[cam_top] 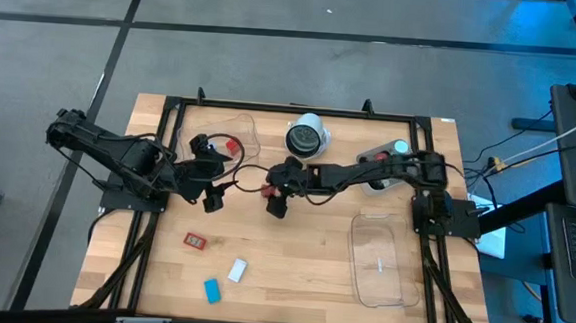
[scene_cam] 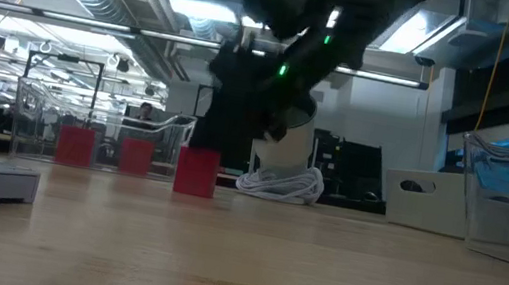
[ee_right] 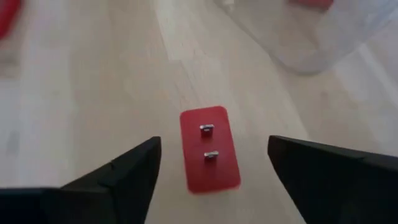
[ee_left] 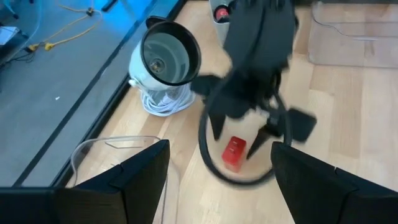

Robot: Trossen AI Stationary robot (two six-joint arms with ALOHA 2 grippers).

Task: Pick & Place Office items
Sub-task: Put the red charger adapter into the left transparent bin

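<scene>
Right gripper (cam_top: 276, 203) is out at mid-table, pointing down, fingers spread wide with a red block (ee_right: 209, 149) lying flat on the wood between them, not touched by either finger (ee_right: 118, 177). Two small metal prongs stick up from the block's top face. From the left wrist camera the same right gripper (ee_left: 239, 138) stands over that red block (ee_left: 234, 153), tips on either side, a dark cable loop curling around them. The left gripper (cam_top: 212, 198) sits just beside it toward the left arm's side, fingers (ee_left: 134, 174) parted and holding nothing, aimed across at the right one. Out from there: behind the right gripper stands a round black-rimmed white object (cam_top: 306, 138) with a coil of white cable (ee_left: 163, 99) at its base. A clear tray (cam_top: 378, 257) lies on the right side of the table, another clear tray (cam_top: 231, 138) at the back left with something red in it. Nearer the front edge, well apart from both grippers, lie a red-framed tag (cam_top: 196, 240), a white block (cam_top: 237, 270) and a blue block (cam_top: 212, 290). At table height, a red block (scene_cam: 196, 172) stands under the dark arm.
</scene>
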